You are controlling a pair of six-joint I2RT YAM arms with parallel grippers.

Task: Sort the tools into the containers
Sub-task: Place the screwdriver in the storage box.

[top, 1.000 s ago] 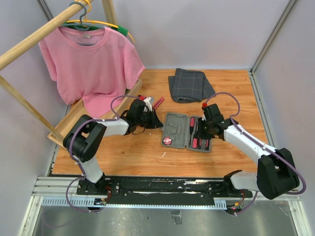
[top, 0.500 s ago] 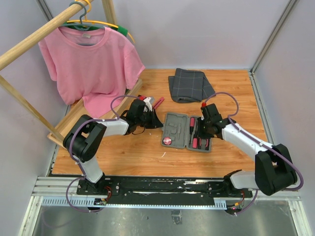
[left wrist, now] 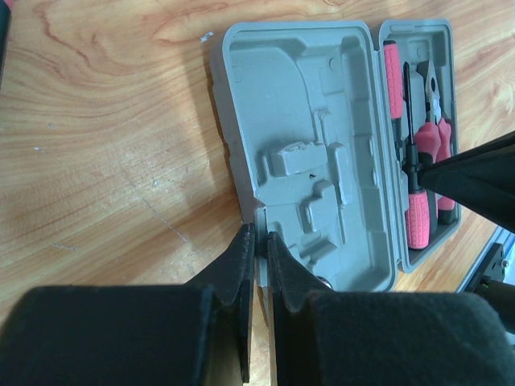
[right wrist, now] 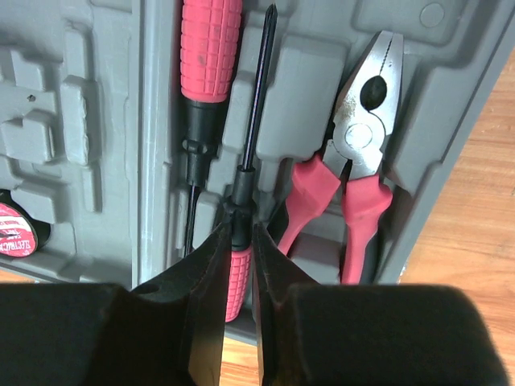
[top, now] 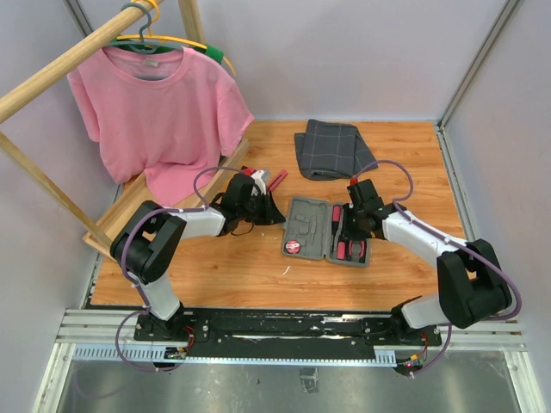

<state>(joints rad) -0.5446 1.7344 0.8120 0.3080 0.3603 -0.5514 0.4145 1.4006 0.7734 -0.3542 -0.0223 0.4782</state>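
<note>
Grey moulded plastic is the landmark here: the case [top: 326, 231] lies open on the wooden worktop [top: 405, 163], and we place everything else from it. The left claw [left wrist: 257, 241] is pinched almost fully closed on the outer rim of the case's lid half, which we take to be bracing the case. The right claw [right wrist: 239, 229] hangs over the tool half, its fingers part open around the slim screwdriver [right wrist: 256, 96] at the collar where the dark shaft meets the pink handle.

That screwdriver lies along a groove in the case. The thick screwdriver [right wrist: 209, 40] sits between it and the hinge, and the pliers [right wrist: 354, 161] sit on the side away from the hinge. A pliers handle comes very close to that collar.

We judge the step in hand to be picking this screwdriver up from its slot. To do it well, we want the shaft parallel to the groove, tip and handle coming up together rather than one end first, and a straight upward pull until it is clear of the other tools in the case. The claw's opening should be narrow, since a wide spread could nudge the pliers handle or the thick screwdriver. The lift should go straight up from the case. The left claw's pinch on the rim matters most during that lift.
</note>
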